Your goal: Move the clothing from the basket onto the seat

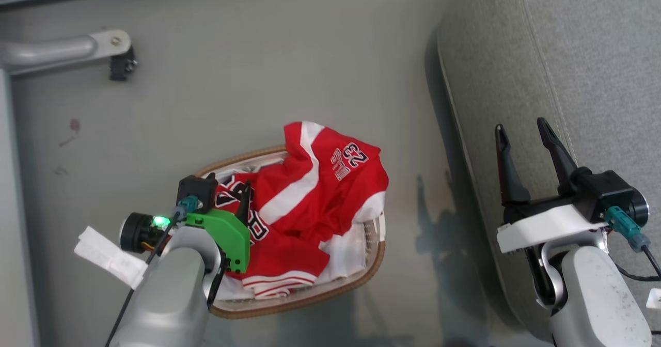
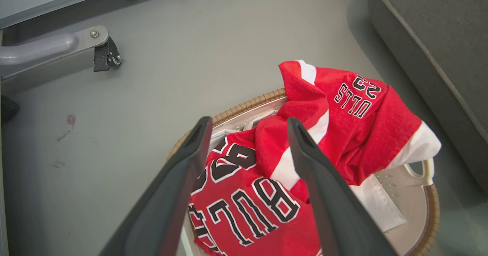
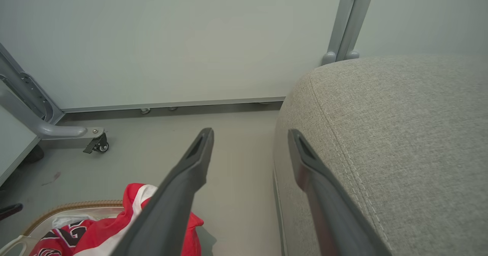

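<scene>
Open floor (image 1: 248, 78) lies left of the basket (image 1: 289, 308). The left claw (image 2: 248, 123) gapes wide over the clothing (image 1: 310, 192) heaped inside, gripping nothing. A floor strip separates basket from seat (image 1: 568, 52), where the right claw (image 1: 520, 126) hangs open, empty, above its rounded edge.

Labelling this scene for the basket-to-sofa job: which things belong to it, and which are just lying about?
Belongs to the job: red clothing, basket, grey seat, left gripper, right gripper, both open.
Just lying about: grey frame leg with its caster, reddish floor stain.
</scene>
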Tool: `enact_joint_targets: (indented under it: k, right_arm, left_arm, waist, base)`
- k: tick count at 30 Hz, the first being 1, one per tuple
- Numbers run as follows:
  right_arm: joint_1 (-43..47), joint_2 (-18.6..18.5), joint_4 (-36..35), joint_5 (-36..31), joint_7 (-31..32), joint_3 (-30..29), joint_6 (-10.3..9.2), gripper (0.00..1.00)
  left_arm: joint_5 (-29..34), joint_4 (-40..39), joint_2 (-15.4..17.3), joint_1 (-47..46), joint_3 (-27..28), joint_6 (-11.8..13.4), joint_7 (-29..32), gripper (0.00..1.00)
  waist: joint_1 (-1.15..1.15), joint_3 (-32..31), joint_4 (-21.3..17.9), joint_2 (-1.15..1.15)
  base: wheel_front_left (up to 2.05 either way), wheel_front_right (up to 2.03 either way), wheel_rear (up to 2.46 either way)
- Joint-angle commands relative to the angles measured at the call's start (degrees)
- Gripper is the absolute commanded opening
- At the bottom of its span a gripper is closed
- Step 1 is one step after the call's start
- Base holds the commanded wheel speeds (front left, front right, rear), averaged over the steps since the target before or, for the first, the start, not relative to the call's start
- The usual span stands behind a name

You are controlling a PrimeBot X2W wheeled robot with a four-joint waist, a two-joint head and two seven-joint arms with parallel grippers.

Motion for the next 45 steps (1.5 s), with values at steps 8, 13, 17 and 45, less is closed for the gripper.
enact_joint_targets:
  k: [8,13,17,45]
  right_arm:
    - [-3.3,-0.2,-0.4,2.7,-0.3,1.7,-0.06,1.0]
    - [-3.4,-0.2,0.0,3.4,-0.3,2.0,-0.06,1.0]
    - [-3.5,-0.2,0.1,3.9,-0.3,2.4,-0.06,1.0]
    - [-0.1,-0.2,1.8,2.1,-0.3,2.6,-0.06,1.0]
  left_arm:
    - [1.7,10.9,0.7,-7.8,-1.6,3.5,4.0,1.0]
    - [2.2,14.0,1.0,-8.9,-2.2,6.6,7.6,1.0]
    - [1.8,14.9,1.3,-8.7,-2.1,8.7,10.1,1.0]
    - [-2.3,15.1,0.1,-3.2,-3.1,5.9,6.2,0.0]
  waist:
    - [0.0,11.6,-7.1,0.0]
    - [0.0,12.5,-7.4,0.0]
    - [0.0,12.8,-7.4,0.0]
    - [0.0,3.8,-5.3,0.0]
  base:
    - [0.0,0.0,0.0]
    - [0.0,0.0,0.0]
    - [0.0,0.0,0.0]
    - [0.0,0.0,0.0]
